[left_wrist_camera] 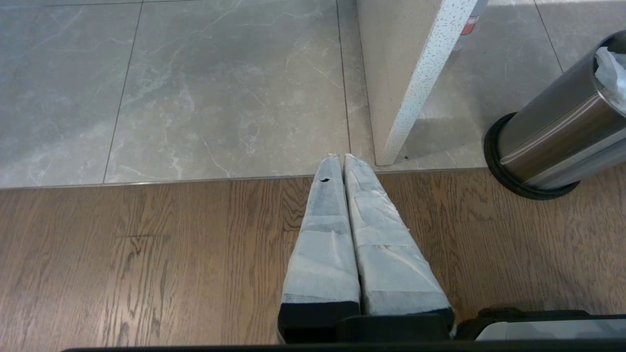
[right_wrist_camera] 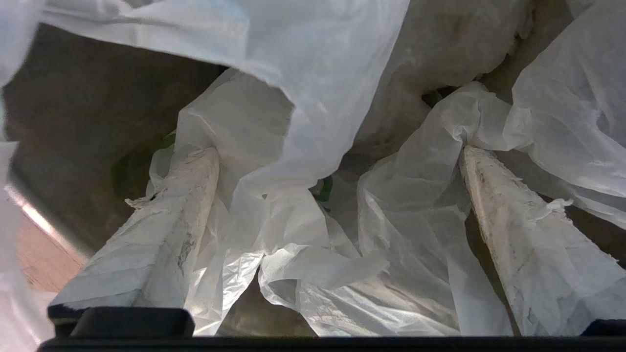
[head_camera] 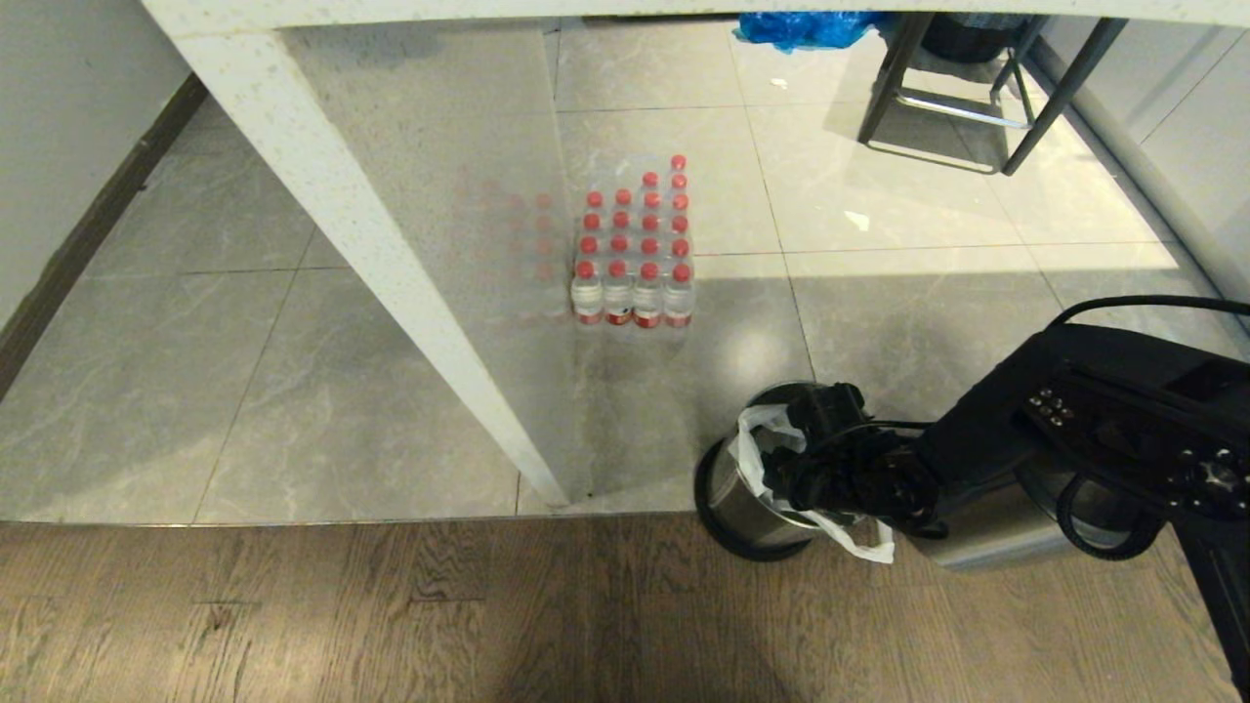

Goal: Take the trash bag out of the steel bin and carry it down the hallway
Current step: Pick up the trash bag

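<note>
- Nearest me is the wood plank floor [head_camera: 391,615], and my left gripper [left_wrist_camera: 340,159] hangs parked high above it, its taped fingers [left_wrist_camera: 323,234] pressed flat together with nothing between them, tips at the seam where the wood meets the grey tiles [left_wrist_camera: 195,88].
- On my right, standing at that same seam, is the steel bin [head_camera: 728,488]; it shows in my left wrist view too, on its black base ring.
- My right gripper [right_wrist_camera: 337,195] is down inside the mouth of the bin, fingers [right_wrist_camera: 518,230] spread wide, with the trash bag [right_wrist_camera: 303,122] bunched loosely between and around them; I see no clamp on the plastic.
- From my head view, the bag's white edge [head_camera: 757,439] stands up at the bin's rim and a loop of it drapes over the side nearest me.
- Just left of the bin a white speckled counter leg [head_camera: 391,254] meets the floor.
- Farther out on the tiles stands a shrink-wrapped pack of red-capped water bottles [head_camera: 635,259].
- At the far end I see a dark metal stool frame [head_camera: 967,98] and a blue bag [head_camera: 801,27].
</note>
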Controlling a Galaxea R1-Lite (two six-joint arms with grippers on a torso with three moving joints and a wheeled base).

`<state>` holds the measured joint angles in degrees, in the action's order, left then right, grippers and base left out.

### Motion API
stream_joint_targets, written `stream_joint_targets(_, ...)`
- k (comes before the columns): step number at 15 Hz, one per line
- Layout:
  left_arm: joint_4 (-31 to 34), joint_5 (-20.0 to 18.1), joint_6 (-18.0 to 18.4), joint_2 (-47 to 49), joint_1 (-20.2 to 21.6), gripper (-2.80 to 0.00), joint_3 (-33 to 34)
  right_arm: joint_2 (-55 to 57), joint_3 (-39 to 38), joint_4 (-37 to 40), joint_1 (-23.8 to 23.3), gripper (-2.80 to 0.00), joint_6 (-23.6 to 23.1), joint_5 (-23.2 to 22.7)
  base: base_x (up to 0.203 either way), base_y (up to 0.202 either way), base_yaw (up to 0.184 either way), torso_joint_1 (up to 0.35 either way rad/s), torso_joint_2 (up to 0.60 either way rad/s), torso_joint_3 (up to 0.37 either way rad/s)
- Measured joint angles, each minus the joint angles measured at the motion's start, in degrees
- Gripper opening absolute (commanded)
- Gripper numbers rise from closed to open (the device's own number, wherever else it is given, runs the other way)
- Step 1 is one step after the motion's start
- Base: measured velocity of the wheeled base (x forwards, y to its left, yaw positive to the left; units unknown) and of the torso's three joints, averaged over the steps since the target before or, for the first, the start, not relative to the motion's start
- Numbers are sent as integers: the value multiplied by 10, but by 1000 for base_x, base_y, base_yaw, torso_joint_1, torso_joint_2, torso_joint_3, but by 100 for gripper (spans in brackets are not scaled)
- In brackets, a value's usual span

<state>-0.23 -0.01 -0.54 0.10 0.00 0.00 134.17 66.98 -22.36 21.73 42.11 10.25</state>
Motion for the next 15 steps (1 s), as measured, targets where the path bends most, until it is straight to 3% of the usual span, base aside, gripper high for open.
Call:
stream_joint_targets(9,0,0,0,0,0,-280,0,-4,1,7,0,-280,-2,3,0,0,0,0,0,0)
stream_joint_targets(15,0,0,0,0,0,-280,0,-66,-27,15,-3,-280,1,6,0,0,0,0,0,0)
